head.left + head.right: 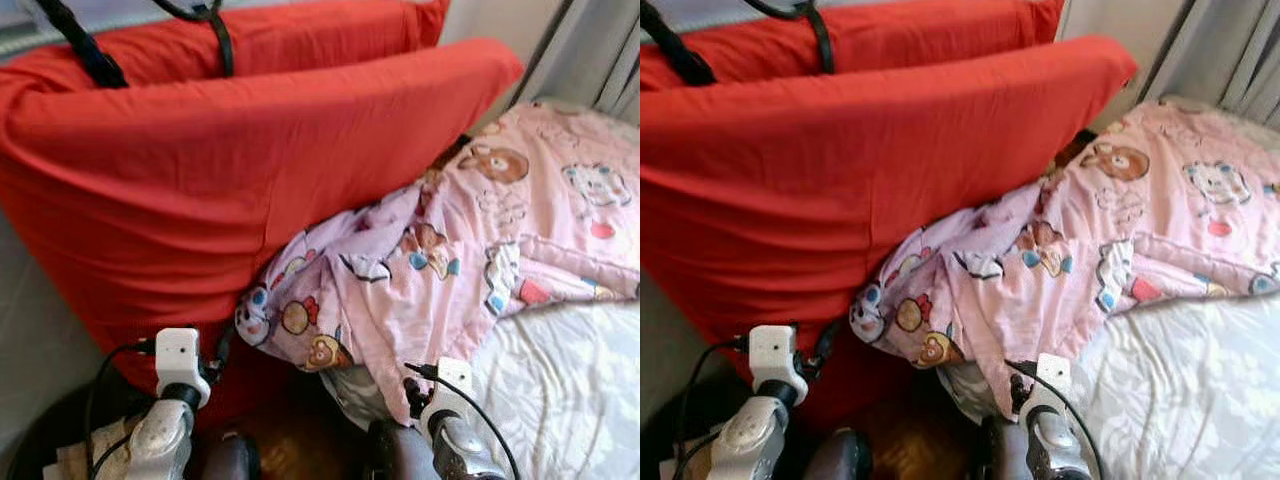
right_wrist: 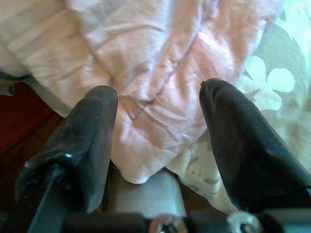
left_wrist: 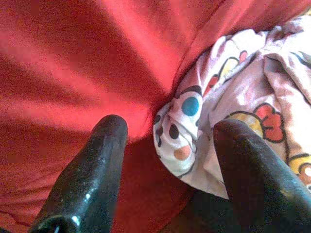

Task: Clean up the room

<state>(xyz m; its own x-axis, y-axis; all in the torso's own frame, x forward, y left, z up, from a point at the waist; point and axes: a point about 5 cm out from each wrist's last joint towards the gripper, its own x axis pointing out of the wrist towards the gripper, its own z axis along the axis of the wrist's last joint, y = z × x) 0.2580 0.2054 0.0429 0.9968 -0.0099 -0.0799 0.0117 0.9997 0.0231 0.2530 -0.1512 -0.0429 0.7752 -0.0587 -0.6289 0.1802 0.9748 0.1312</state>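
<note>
Both grippers, left gripper (image 3: 167, 145) and right gripper (image 2: 158, 114), hover with fingers apart over the pink cartoon-print quilt (image 1: 480, 250) beside red cushions (image 1: 230, 170); best pinch its hanging edge deeply.

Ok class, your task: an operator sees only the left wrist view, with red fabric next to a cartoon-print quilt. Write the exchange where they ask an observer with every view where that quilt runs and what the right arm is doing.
Operator: Where does the quilt go beyond my picture?
Observer: The quilt spreads to the robot's right across a bed, lying over a white floral sheet.
Operator: And the right arm?
Observer: The right end effector is open, poised over the quilt's edge where it meets the sheet.
</note>
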